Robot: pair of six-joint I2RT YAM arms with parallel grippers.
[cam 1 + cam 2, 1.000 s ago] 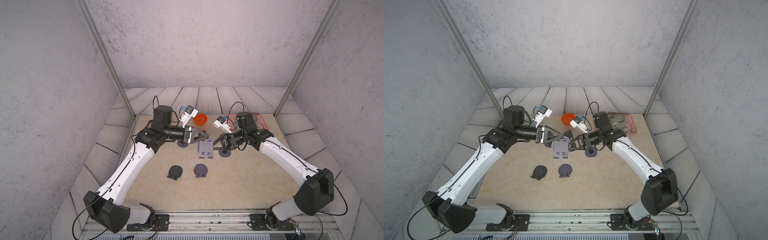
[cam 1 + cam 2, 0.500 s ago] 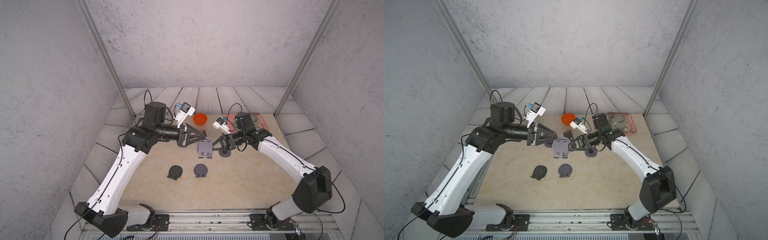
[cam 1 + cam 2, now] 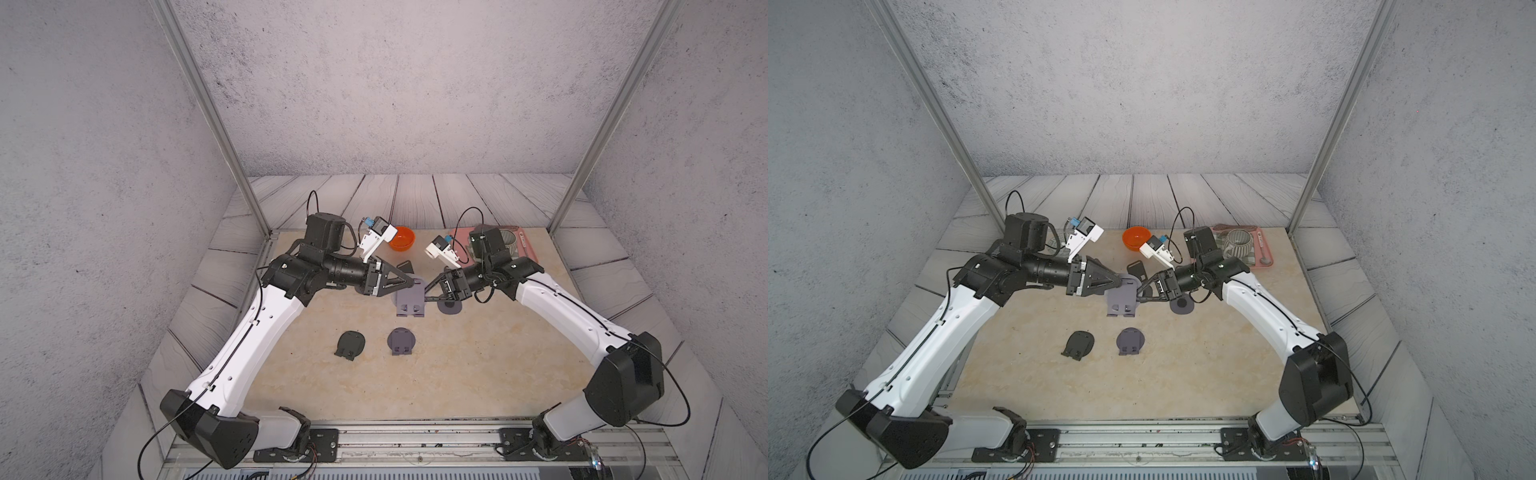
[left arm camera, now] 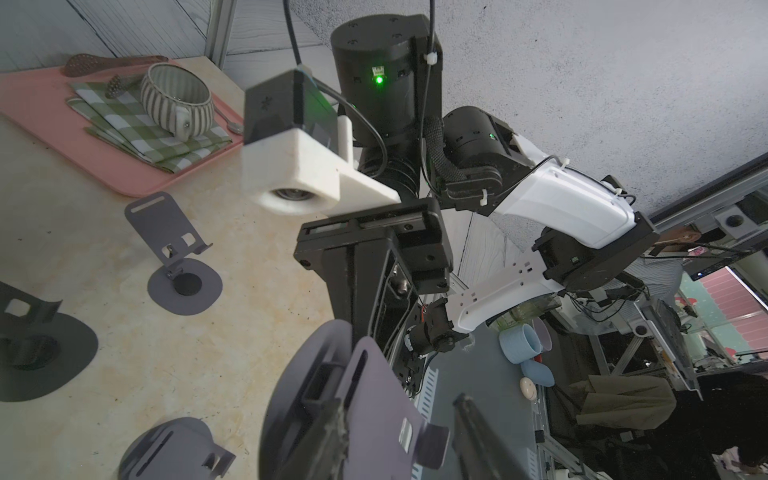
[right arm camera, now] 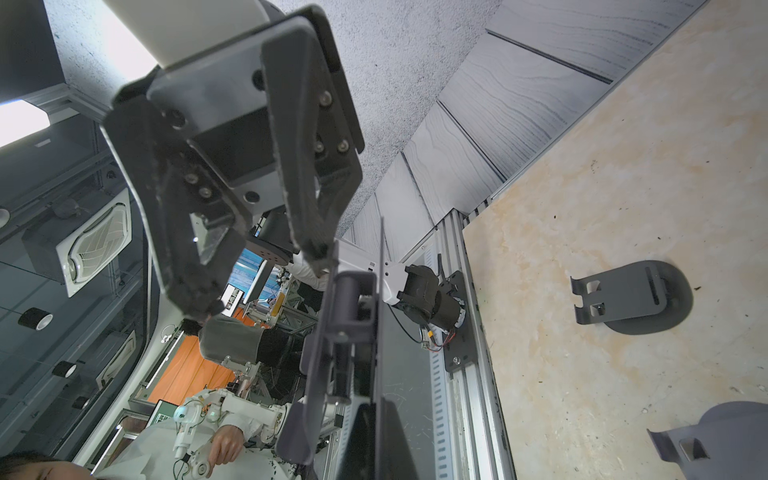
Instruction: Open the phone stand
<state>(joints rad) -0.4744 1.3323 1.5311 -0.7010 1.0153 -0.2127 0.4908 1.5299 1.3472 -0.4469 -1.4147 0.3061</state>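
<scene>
Right wrist view cuts off the right claw [image 5: 368,440], pinching the phone stand [image 5: 349,286]; left claw [image 5: 257,278] spread, one finger touching it.

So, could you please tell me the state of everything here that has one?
held phone stand: lifted, partly unfolded
right gripper: shut on the held phone stand
left gripper: open, one fingertip against it
dark front stand: folded flat
grey front stand: folded flat
grey rear stand: unfolded, standing
dark rear stand: unfolded, standing
orange bowl: upright
striped cup: upright
</scene>
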